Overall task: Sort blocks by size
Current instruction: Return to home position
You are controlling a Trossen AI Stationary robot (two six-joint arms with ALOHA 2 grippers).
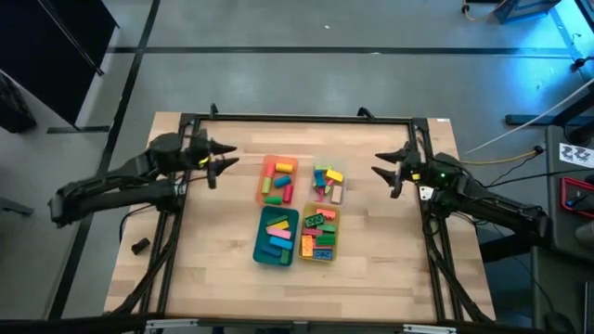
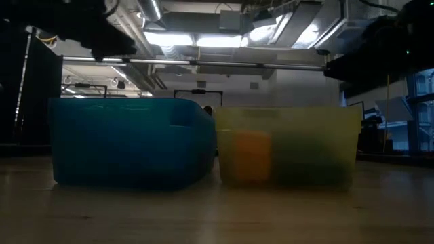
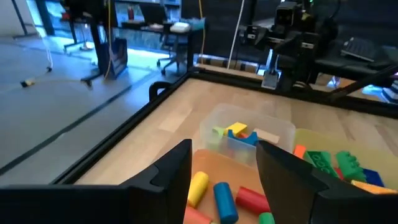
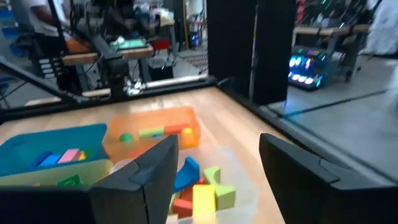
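1. The left gripper hovers over the left part of the table, just left of the orange tray. Its fingers stand apart and hold nothing.
2. There are four trays, set close together in two rows of two, and every block I can see lies inside one of them.
3. The orange tray is the far left one. Its blocks are short round pieces lying flat. The left wrist view shows three of them clearly: a yellow piece, a blue piece and a red piece, side by side. The others are cut off by the fingers and the picture edge.
4. The teal tray is the near left one. It holds several long bars, lying flat, with their long axes roughly left to right and a little slanted. They overlap, so I cannot count them exactly.
5. The clear tray is the far right one. It holds a small pile of mixed pieces pointing in different ways, and I cannot tell their number.
6. The yellow tray is the near right one, with green, orange, blue and red studded bricks. In the low view only blurred orange and green show through its wall, and the two far trays are hidden behind the near ones.
7. The right gripper hovers just right of the clear tray, with its fingers apart and holding nothing.
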